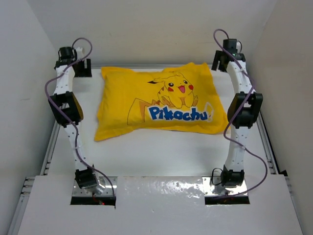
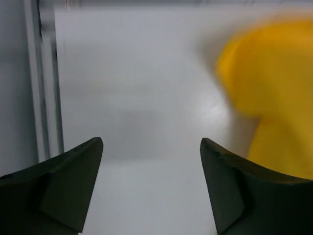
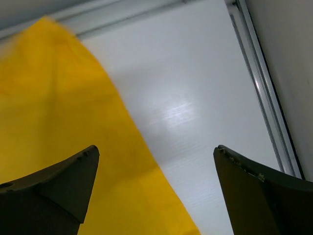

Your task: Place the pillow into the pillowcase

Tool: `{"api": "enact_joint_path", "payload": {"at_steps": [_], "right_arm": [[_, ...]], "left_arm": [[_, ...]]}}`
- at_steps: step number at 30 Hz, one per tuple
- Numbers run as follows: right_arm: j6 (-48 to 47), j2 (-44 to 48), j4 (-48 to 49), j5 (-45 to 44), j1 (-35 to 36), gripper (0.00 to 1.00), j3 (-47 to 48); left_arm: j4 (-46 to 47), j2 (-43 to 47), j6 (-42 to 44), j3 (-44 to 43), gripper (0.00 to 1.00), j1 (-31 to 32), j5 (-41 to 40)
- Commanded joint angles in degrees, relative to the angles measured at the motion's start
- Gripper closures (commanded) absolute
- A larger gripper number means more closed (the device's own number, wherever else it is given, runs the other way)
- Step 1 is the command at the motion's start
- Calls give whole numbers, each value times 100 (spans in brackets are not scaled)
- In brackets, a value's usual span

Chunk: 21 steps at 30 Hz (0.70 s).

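Observation:
The bright yellow pillowcase (image 1: 159, 103) lies puffed out in the middle of the white table, Pikachu print and blue lettering facing up. No cream-white pillow shows in any view. My left gripper (image 1: 82, 64) is at the far left corner, open and empty over bare table, left of the pillowcase's corner. In the left wrist view the gripper (image 2: 150, 142) is open, with the pillowcase (image 2: 274, 98) blurred at the right. My right gripper (image 1: 220, 61) is at the far right corner, open. In the right wrist view the gripper (image 3: 156, 148) hovers over the pillowcase's edge (image 3: 63, 122).
White walls close in the table at the left, back and right. Metal rails run along the left side (image 2: 46, 83) and the right side (image 3: 266, 98). A white board (image 1: 161, 205) covers the near edge around the arm bases.

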State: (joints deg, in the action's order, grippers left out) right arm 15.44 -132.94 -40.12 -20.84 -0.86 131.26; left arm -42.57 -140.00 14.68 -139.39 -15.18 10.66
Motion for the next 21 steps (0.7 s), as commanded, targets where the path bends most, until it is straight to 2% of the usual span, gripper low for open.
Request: {"api": "enact_joint_path", "payload": {"at_steps": [1,2,3,4,8,11,13,17,19,21], "right_arm": [[751,1303,556,-78,-300,1,-616],[628,1576,723,-61,-300,1,-959],[566,1961,803,-69,-300,1,-1319],[513,2087,708,-78,-300,1,-1375],[127,2571,-109,88,-300,1,-1629],[-93,3290,-330,352,-309,1,-2602],[-173,3947,-199,632,-309,1,-3569],[528,4995,440,713,-309,1,-5456],[1211,5652,723,469,-309,1,-6101],[1461,6112,1215,318,-309,1,-7093]], "left_arm": [[69,1188,-263,398,20,-590,-433],[508,1534,-298,978,10,-644,-450],[1061,2077,-273,1819,8,-688,-563],[1127,2256,-203,2037,7,-697,-591],[601,2855,-18,2424,7,-706,-407],[548,3575,149,3460,7,-776,-82],[557,4136,350,4321,7,-828,41],[390,4859,694,5875,7,-838,59],[311,5167,905,6317,8,-838,147],[223,5368,1054,6871,8,-838,182]]}}
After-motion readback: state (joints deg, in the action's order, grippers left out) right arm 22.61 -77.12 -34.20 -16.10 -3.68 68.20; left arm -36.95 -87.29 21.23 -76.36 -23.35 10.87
